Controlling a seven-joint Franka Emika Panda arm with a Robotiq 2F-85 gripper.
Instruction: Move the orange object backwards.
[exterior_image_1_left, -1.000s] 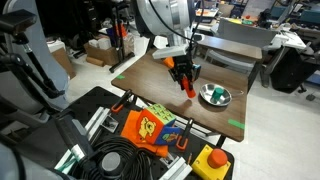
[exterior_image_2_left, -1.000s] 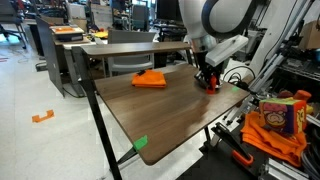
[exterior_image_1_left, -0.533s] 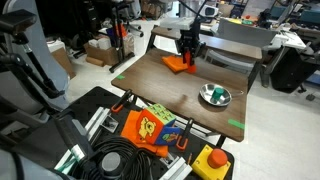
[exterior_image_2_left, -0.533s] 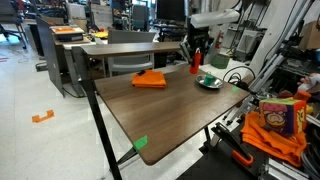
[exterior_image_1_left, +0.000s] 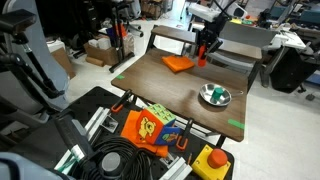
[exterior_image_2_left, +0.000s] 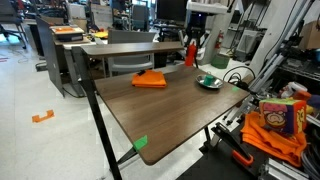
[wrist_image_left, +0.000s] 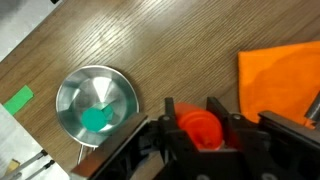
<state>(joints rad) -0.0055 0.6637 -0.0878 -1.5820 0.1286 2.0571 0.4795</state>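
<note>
The end effector (wrist_image_left: 203, 128) is closed around the orange object (wrist_image_left: 200, 122). In the wrist view its dark fingers (wrist_image_left: 168, 120) press against both sides of the cylinder, which is seen from above with its round top between them. In both exterior views the orange object (exterior_image_1_left: 202, 56) (exterior_image_2_left: 190, 52) hangs upright in that grip over the far part of the wooden worktop (exterior_image_1_left: 170, 92). It appears to be lifted off the surface.

A folded orange cloth (wrist_image_left: 282, 78) lies on the worktop below and just to one side of the end effector. A metal bowl (wrist_image_left: 96, 100) sits further off on the opposite side with a teal item (wrist_image_left: 95, 119) inside. Beyond the bowl, well away from the end effector, a strip of green tape (wrist_image_left: 15, 100) is stuck near the worktop's edge.
</note>
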